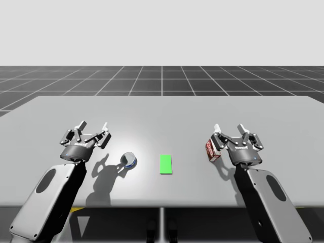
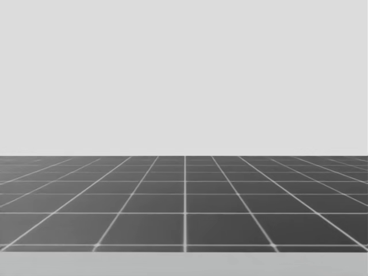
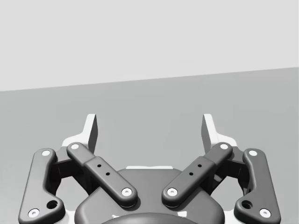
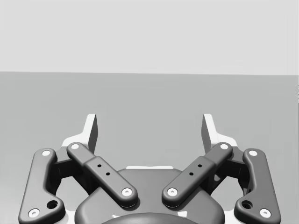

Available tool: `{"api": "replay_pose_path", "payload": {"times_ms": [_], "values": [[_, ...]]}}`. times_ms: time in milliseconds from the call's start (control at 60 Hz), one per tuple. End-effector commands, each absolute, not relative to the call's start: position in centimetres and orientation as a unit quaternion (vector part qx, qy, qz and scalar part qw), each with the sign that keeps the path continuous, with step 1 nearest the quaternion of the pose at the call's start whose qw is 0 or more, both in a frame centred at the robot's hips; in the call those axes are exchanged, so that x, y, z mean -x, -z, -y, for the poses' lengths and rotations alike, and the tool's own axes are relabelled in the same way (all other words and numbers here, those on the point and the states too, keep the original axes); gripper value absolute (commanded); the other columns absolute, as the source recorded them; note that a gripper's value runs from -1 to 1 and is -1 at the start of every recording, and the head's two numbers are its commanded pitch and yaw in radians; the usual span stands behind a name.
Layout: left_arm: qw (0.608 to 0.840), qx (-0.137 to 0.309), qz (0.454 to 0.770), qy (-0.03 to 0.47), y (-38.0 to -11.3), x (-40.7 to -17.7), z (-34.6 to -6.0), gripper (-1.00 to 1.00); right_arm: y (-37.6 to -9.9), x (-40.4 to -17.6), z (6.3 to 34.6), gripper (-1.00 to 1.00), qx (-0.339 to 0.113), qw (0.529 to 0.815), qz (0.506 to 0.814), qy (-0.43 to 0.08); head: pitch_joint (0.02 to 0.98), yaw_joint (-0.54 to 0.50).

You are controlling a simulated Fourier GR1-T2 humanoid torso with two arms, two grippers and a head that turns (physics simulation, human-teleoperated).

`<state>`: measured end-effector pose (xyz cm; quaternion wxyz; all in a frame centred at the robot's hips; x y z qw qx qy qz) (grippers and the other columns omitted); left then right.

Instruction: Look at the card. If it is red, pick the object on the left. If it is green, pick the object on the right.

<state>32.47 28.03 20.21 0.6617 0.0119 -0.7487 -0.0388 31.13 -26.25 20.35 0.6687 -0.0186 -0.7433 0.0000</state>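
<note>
Card (image 1: 165,164) is green, so target's the red box (image 1: 212,150) just beside my right gripper (image 1: 229,130), jaws spread, empty; left gripper (image 1: 93,127) likewise.

Dark grey arms (image 1: 59,202), black-linked grippers (image 3: 149,128), perhaps white fingertips (image 3: 92,130)

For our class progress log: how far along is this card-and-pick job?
Done: nothing lifted yet; the card is green, so the red box is the target. In hand: nothing; the right gripper is open beside the red box. Remaining: grasp and lift it.
</note>
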Motion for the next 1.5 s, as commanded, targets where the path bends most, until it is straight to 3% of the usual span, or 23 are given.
{"api": "replay_pose_path", "payload": {"times_ms": [17, 100, 333, 750, 1100, 1300, 1500], "values": [[0.661, -0.015, 0.749, 0.041, -20.17, -32.53, -28.01, -1.0, -20.14, -30.98, 26.12, -1.0, 0.037, 0.66, 0.75, 0.021, 0.077, 0.0], [0.661, -0.014, 0.749, 0.041, -20.17, -32.52, -28.01, -1.0, -20.26, -30.96, 26.19, -1.0, 0.016, 0.667, 0.745, 0.005, 0.083, 0.0], [0.662, -0.014, 0.748, 0.042, -20.13, -32.49, -27.97, -1.0, -20.22, -31.11, 26.14, -1.0, 0.023, 0.67, 0.742, 0.002, 0.171, 0.0], [0.663, -0.014, 0.747, 0.05, -19.89, -32.63, -27.82, -1.0, -20.15, -31.26, 26.17, -1.0, 0.036, 0.672, 0.74, -0.001, 0.594, -0.02], [0.662, -0.013, 0.747, 0.054, -20.0, -32.62, -27.68, -1.0, -20.31, -31.22, 26.29, -1.0, 0.036, 0.671, 0.741, 0.002, 0.854, -0.05], [0.662, -0.011, 0.747, 0.055, -20.05, -32.65, -27.55, -1.0, -20.44, -31.23, 26.38, -1.0, 0.035, 0.669, 0.742, 0.003, 0.923, -0.04], [0.662, -0.01, 0.747, 0.054, -20.14, -32.56, -27.53, -1.0, -20.46, -31.31, 26.46, -1.0, 0.037, 0.669, 0.742, 0.003, 0.934, -0.04]]}}
